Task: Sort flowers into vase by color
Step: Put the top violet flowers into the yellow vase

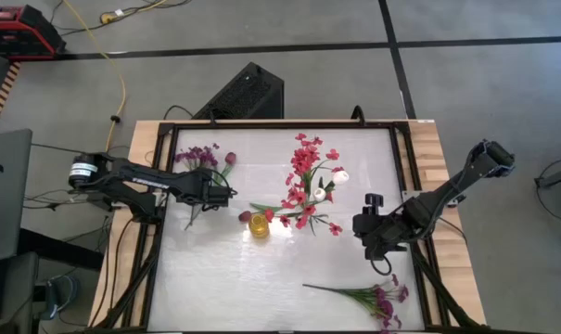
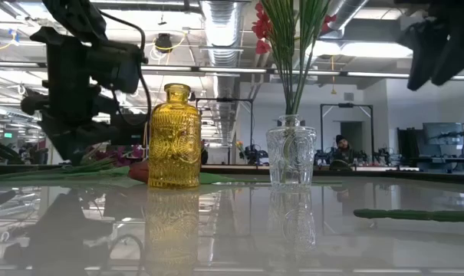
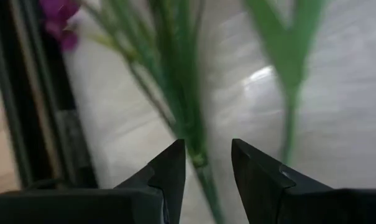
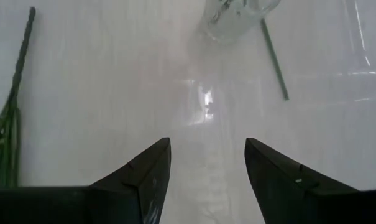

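A purple spray (image 1: 198, 158) lies at the table's far left, its green stems (image 3: 175, 93) running toward the near side. My left gripper (image 1: 226, 195) is open, low over those stems, with one stem (image 3: 199, 163) between its fingers; whether they touch it I cannot tell. The yellow vase (image 1: 259, 224) stands just right of it. The clear vase (image 2: 291, 153) holds red-blossomed stems (image 2: 293, 54). More red blossoms (image 1: 303, 176) and white buds (image 1: 340, 174) show mid-table. My right gripper (image 1: 373, 234) hovers open (image 4: 207, 163) right of them. A pink-purple spray (image 1: 377, 299) lies near the front edge.
A black frame (image 1: 159, 186) rims the glossy white table top. In the right wrist view a loose green stem (image 4: 275, 59) lies beside the clear vase (image 4: 237, 15), and the near spray's stem bundle (image 4: 7, 124) lies off to one side. Bare table (image 1: 224, 278) shows front left.
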